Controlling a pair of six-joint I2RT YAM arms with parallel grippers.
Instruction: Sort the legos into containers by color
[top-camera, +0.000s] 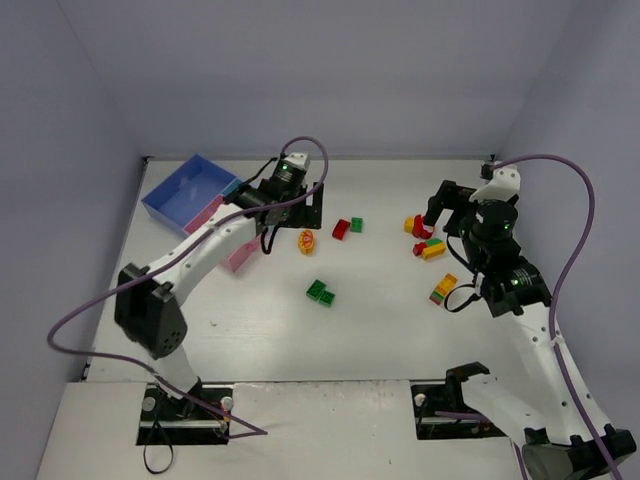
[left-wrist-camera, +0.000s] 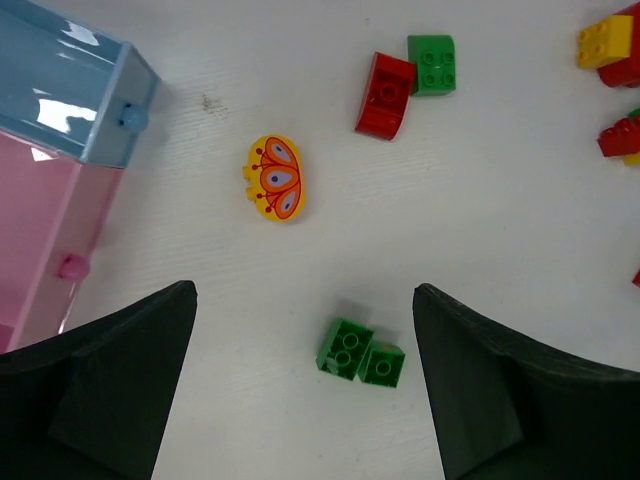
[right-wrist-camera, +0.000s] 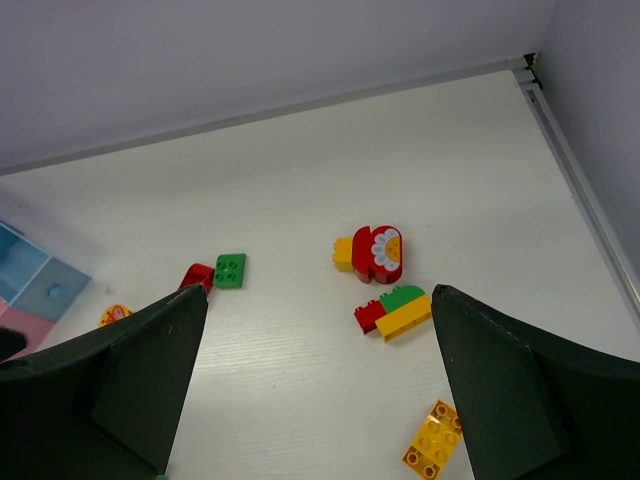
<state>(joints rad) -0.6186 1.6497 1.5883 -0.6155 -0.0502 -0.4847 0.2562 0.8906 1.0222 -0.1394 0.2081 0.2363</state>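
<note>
Hovering just beside the tray (top-camera: 160, 205) at the far left of the table (top-camera: 380, 325), the left gripper (left-wrist-camera: 305, 300) has its claw spread wide around nothing, looking down on a yellow butterfly piece (left-wrist-camera: 275, 178), a red brick (left-wrist-camera: 385, 95) just beside a green brick (left-wrist-camera: 432, 63), and a green pair (left-wrist-camera: 360, 352) nearest its fingers. The right gripper (right-wrist-camera: 320, 295) gapes just as wide and bare over the right side, above a red flower piece (right-wrist-camera: 378, 253), a red-green-yellow stack (right-wrist-camera: 395, 311) and an orange brick (right-wrist-camera: 432, 440). Every brick I can see lies on the tabletop, outside the blue compartment (top-camera: 185, 185) and the pink compartment (left-wrist-camera: 35, 230).
</note>
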